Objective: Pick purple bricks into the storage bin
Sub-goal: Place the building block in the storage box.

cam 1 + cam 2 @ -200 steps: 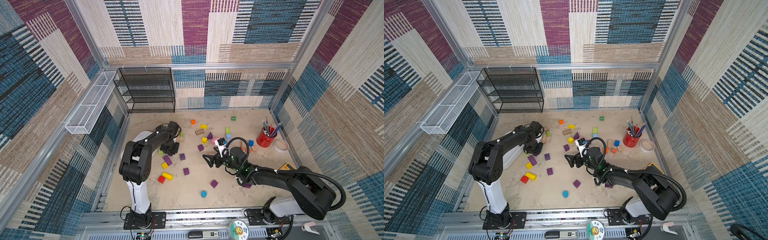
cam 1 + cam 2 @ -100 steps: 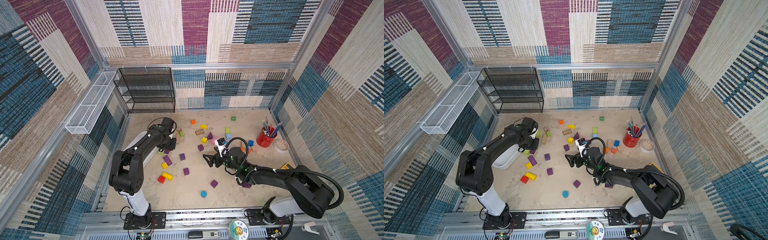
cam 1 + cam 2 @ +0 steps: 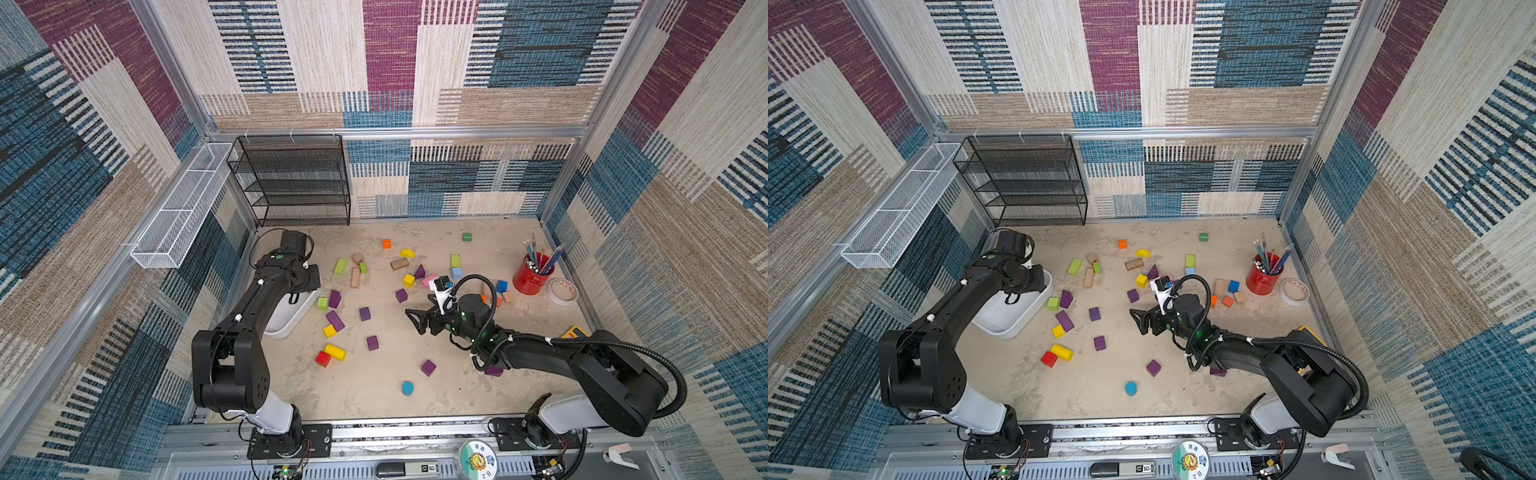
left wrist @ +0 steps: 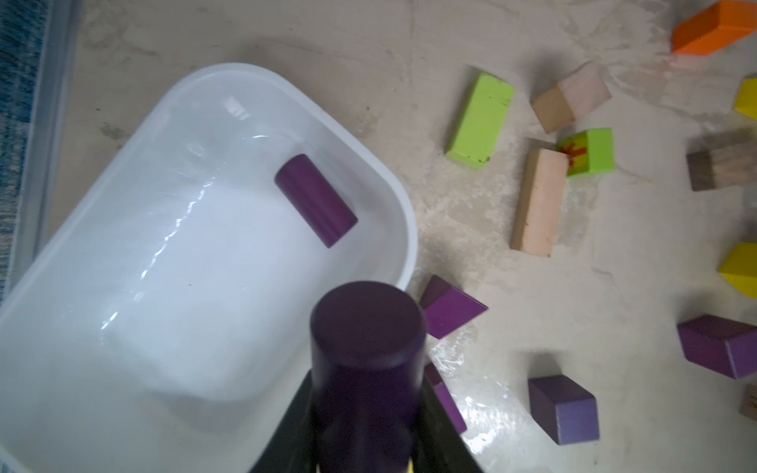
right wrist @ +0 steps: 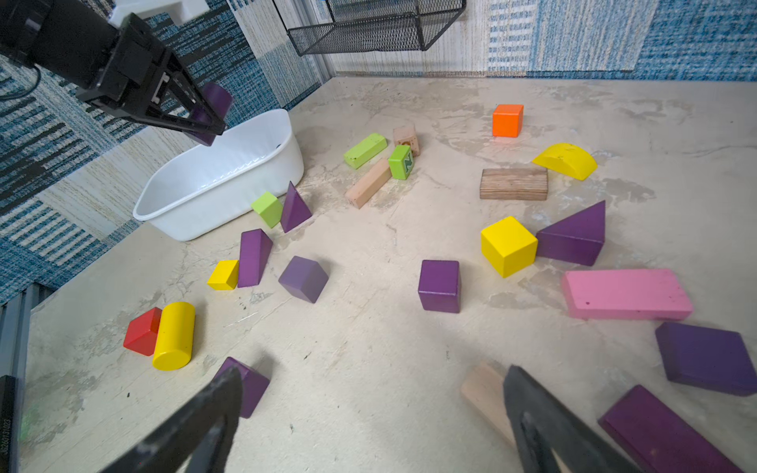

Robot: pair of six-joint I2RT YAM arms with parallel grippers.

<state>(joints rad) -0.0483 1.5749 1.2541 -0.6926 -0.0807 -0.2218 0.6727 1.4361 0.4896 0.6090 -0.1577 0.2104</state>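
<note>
**Brick status: purple cylinder clamped above storage bin**

Left jaws are clenched on the purple cylinder, one finger down each side. From the right wrist view, the same cylinder hangs in the air over the storage bin, at the end nearer the back wall and clear of the rim. A second purple cylinder lies on its side on the bin floor, close to one short wall. The bin stands on the table at its left side, partly covered by the left arm.

Other purple bricks lie loose on the table:
- a wedge near the bin, just beside a green cube;
- a bar against a small yellow cube;
- four cubes, well apart;
- a triangular piece next to a larger yellow cube;
- one brick half hidden under the right arm.

Right jaws stand fully released and empty, low over the middle of the table. One of their fingers partly covers a purple cube. The other finger sits beside a plain wooden bar. A pink bar lies just beyond.

A red pencil cup and a tape roll stand at the right edge. A black mesh rack stands against the back wall.
</note>
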